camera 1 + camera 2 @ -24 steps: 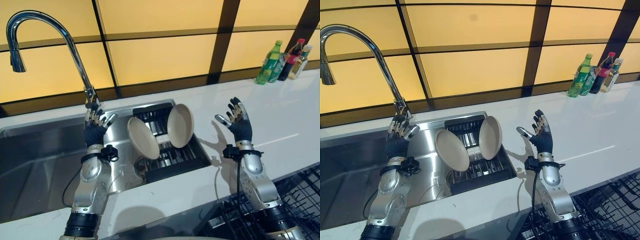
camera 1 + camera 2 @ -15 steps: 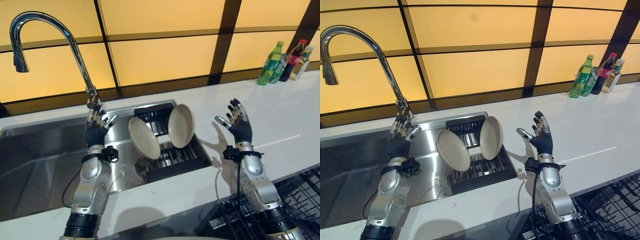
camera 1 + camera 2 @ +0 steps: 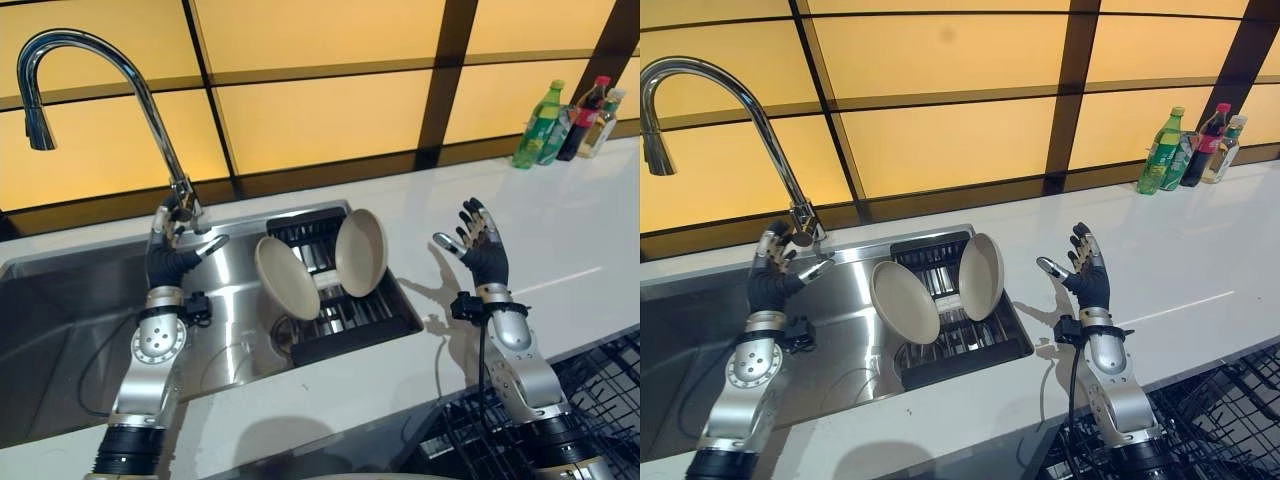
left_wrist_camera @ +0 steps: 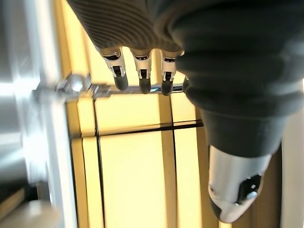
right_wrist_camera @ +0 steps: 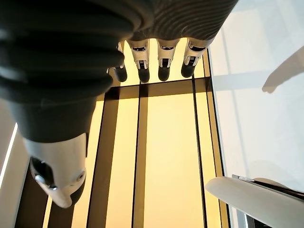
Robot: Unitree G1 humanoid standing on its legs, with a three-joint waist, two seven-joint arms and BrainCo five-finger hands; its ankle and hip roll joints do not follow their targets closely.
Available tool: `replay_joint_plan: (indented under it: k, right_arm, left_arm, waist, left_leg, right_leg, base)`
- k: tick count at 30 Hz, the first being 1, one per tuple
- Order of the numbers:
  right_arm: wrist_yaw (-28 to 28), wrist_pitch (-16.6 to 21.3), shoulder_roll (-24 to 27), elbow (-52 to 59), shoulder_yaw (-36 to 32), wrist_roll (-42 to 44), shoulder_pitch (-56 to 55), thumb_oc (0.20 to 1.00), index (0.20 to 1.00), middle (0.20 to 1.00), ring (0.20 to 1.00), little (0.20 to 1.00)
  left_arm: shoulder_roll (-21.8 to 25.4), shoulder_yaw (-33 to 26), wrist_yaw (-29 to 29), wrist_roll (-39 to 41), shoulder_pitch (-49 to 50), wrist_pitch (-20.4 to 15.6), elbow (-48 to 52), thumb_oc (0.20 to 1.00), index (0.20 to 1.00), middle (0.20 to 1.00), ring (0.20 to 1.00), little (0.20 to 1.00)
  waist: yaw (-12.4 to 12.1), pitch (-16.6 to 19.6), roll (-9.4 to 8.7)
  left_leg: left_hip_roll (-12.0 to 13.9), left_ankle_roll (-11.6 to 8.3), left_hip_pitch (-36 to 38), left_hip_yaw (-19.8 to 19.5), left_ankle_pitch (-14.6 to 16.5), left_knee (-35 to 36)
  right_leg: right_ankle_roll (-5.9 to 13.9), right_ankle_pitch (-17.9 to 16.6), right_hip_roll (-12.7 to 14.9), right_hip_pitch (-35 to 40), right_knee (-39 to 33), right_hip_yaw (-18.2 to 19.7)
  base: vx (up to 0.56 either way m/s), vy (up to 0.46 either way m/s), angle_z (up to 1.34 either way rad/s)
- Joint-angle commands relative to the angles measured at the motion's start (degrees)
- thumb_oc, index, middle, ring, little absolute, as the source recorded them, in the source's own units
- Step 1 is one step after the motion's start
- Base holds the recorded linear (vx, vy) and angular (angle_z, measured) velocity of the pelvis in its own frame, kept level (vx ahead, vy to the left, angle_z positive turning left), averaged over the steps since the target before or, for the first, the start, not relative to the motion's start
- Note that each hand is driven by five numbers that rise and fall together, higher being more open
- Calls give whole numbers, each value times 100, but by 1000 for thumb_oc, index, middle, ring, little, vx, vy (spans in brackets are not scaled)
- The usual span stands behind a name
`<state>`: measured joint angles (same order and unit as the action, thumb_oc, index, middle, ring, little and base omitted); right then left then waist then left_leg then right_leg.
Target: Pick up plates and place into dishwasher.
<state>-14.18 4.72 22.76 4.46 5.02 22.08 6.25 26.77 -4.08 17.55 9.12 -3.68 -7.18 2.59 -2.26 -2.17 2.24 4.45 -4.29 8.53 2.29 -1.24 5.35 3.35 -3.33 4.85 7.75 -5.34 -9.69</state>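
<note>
Looking down through the left eye view, we count two beige plates: one [image 3: 287, 277] tilted on the left, one [image 3: 361, 251] upright beside it, both standing in the black rack [image 3: 345, 318] set in the steel sink [image 3: 70, 310]. Our left hand [image 3: 166, 262] is raised near the base of the tap [image 3: 110, 70], fingers apart and holding nothing. Our right hand [image 3: 484, 256] is raised over the white worktop [image 3: 560, 230], fingers spread, empty, well apart from the plates. Three bottles [image 3: 570, 120] stand at the far right by the yellow wall.

In the right eye view we see a wire basket [image 3: 1210, 420] at lower right.

The left wrist view shows straight fingers [image 4: 141, 71] against the yellow wall.

The right wrist view shows relaxed fingers [image 5: 161, 61] and one plate's rim.
</note>
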Motion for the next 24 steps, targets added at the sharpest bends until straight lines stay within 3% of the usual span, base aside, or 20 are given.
replay_joint_plan:
  k: [1, 6, 9, 19, 24]
  right_arm:
    - [76, 181, 255, 378, -168, 131, 89, 1000, 1000, 1000, 1000, 1000]
    - [166, 175, 577, 337, -224, 368, 66, 1000, 1000, 1000, 1000, 1000]
    - [249, 187, 674, 296, -260, 431, 48, 1000, 1000, 1000, 1000, 1000]
    - [437, 170, 760, 243, -353, 460, -114, 1000, 1000, 1000, 1000, 1000]
    - [480, 141, 806, 213, -348, 477, -163, 1000, 1000, 1000, 1000, 1000]
  left_arm:
    - [911, -207, 257, -1413, -415, -529, -558, 1000, 1000, 1000, 1000, 1000]
    - [2076, -120, 559, -3059, -488, -771, -1077, 1000, 1000, 1000, 1000, 1000]
    - [2528, -6, 693, -3259, -514, -913, -1242, 1000, 1000, 1000, 1000, 1000]
    - [2816, 415, 1202, -4306, -478, -1267, -1319, 1000, 1000, 1000, 1000, 1000]
    - [3019, 795, 1002, -4737, -568, -1485, -1345, 1000, 1000, 1000, 1000, 1000]
  waist:
    - [64, 266, -138]
    - [151, 277, -56]
    - [212, 264, -7]
    - [361, 208, 14]
    - [446, 160, 32]
  left_leg:
    - [6, -6, -1, 276, 262, -35]
    - [-1, -4, -24, 336, 243, -35]
    - [-7, 2, -34, 381, 236, -35]
    - [-54, 42, -62, 462, 267, -35]
    - [-70, 57, -69, 538, 277, -35]
  right_leg:
    - [260, 224, 314, -17, 34, 11]
    - [291, 206, 323, -76, 34, 103]
    - [303, 195, 330, -110, 34, 163]
    - [343, 153, 337, -202, 34, 302]
    - [379, 116, 361, -260, 34, 377]
  base:
    - [39, 42, -2]
    - [38, 55, -6]
    - [37, 59, -4]
    - [52, 42, -6]
    - [61, 39, -9]
